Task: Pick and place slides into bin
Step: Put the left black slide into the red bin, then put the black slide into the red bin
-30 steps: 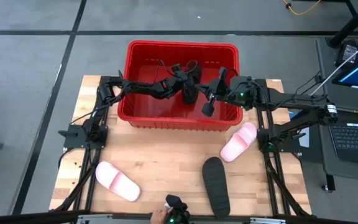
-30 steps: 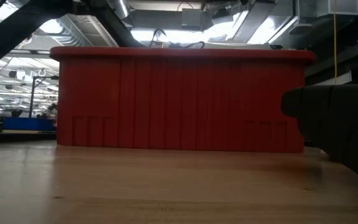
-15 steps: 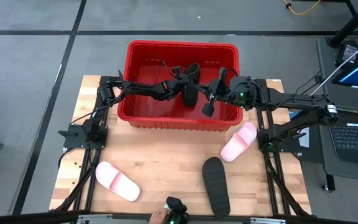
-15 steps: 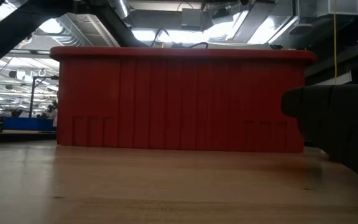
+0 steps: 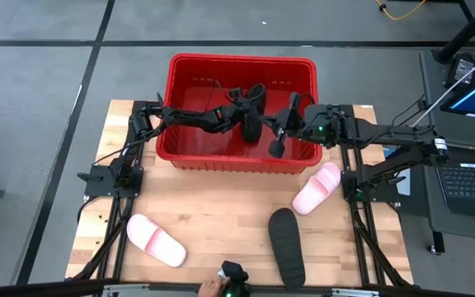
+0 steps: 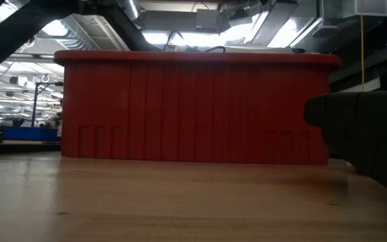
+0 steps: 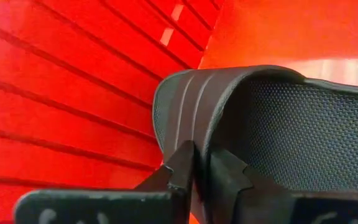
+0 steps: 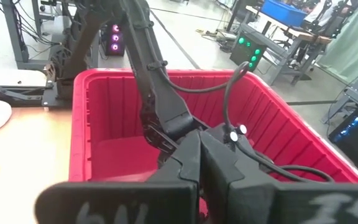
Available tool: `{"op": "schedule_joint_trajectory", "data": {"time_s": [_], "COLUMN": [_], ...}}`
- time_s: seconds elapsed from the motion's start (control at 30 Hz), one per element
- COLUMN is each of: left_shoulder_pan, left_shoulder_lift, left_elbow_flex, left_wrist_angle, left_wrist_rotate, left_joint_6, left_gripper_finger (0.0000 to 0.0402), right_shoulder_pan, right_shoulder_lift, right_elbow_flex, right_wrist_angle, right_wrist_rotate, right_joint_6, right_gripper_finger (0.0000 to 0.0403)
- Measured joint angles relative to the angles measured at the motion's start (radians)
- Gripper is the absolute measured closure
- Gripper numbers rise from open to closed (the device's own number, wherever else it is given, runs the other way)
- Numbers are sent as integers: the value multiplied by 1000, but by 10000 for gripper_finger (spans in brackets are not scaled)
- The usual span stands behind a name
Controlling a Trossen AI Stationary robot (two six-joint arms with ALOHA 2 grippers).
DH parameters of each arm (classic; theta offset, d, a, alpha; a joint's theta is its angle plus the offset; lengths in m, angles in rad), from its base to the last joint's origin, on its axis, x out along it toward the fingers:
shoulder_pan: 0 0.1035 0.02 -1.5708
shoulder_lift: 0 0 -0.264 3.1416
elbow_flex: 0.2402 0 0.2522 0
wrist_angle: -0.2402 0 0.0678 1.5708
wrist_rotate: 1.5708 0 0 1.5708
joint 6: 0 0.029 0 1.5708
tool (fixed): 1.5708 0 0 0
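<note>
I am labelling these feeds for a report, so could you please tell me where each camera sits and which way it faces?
High view: overhead, straight down on the table, red bin, both arms.
Low view: table height, level at the bin's wall; a dark blurred shape at right, an arm visible at upper left.
Left wrist view: on the left arm inside the bin; left gripper shut on a black slide.
Right wrist view: on the right arm, right gripper shut, facing the left arm.
All four share the bin.

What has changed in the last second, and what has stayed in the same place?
Little changed. The left gripper, shut on the black slide, lifted it slightly inside the bin. The right gripper, shut and empty, drifted a little toward the bin's near wall. The two pink slides and the other black slide on the table did not move.
</note>
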Motion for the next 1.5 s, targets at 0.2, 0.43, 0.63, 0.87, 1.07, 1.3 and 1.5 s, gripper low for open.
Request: {"op": "schedule_joint_trajectory", "data": {"time_s": [0.2, 0.43, 0.63, 0.87, 1.07, 1.3, 1.5], "left_shoulder_pan": [1, 1, -7, -7, -8, -23, -53], "left_shoulder_lift": [2, 1, -16, -25, -25, -38, -101], "left_elbow_flex": [-1, -2, -2, -2, -2, -2, -2], "left_wrist_angle": [-4, -3, 1, 4, -2, -18, -87], "left_wrist_rotate": [1, -6, 15, 31, 29, -16, 9], "left_joint_6": [-1, -1, -2, -36, -93, -47, -52], "left_gripper_finger": [341, 323, 311, 306, 308, 308, 307], "right_shoulder_pan": [13, 13, 13, 13, 16, 18, 18], "right_shoulder_lift": [0, 0, 0, 0, 0, 0, 0], "right_elbow_flex": [0, 0, 0, 0, 0, 0, 0], "right_wrist_angle": [-1, -8, -23, -30, -30, -31, -38], "right_wrist_rotate": [0, 0, 0, 0, 0, 0, 0], "right_joint_6": [0, 0, -1, 0, -1, -1, -2], "right_gripper_finger": [393, 393, 393, 393, 393, 393, 393]}}
